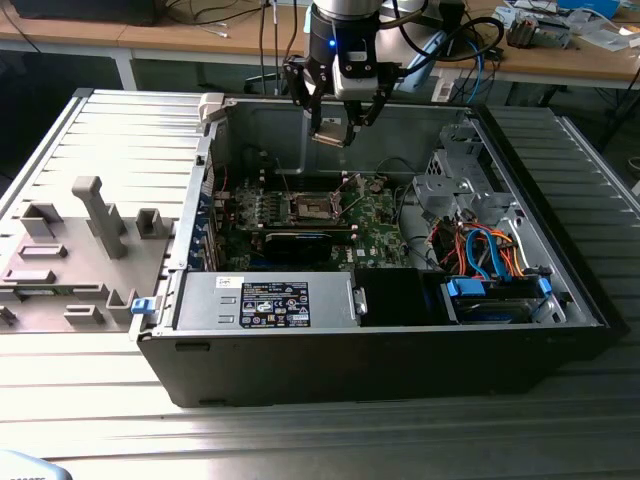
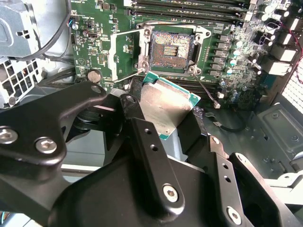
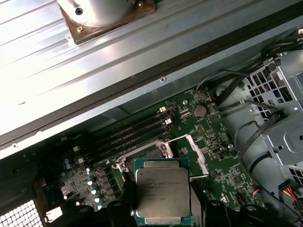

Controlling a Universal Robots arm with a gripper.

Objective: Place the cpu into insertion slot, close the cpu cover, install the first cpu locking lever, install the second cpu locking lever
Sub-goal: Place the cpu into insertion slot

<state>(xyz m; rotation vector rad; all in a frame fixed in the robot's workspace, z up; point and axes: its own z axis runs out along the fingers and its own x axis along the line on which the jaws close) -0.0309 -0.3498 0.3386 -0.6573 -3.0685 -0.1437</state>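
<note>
My gripper [image 1: 333,128] hangs above the open computer case, shut on the cpu [image 1: 330,136], a flat square chip with a silvery top. In the second wrist view the cpu [image 2: 165,106] sits between the black fingers [image 2: 142,137], just short of the insertion slot [image 2: 170,47], whose dark pin field is bare. The cpu cover [image 2: 122,53] stands swung open beside the socket, and thin wire levers [image 2: 208,92] stick out from its corners. In the first wrist view the cpu [image 3: 162,191] hides most of the insertion slot [image 3: 154,153], with the cpu cover [image 3: 195,156] next to it. The insertion slot [image 1: 312,207] lies on the green motherboard well below the gripper.
The case [image 1: 380,360] lies on a ribbed metal table. Inside are a power supply [image 1: 265,300] at the front and a drive cage with blue and orange cables [image 1: 490,260] on the exterior view's right. A grey fixture tray [image 1: 70,250] lies on the exterior view's left.
</note>
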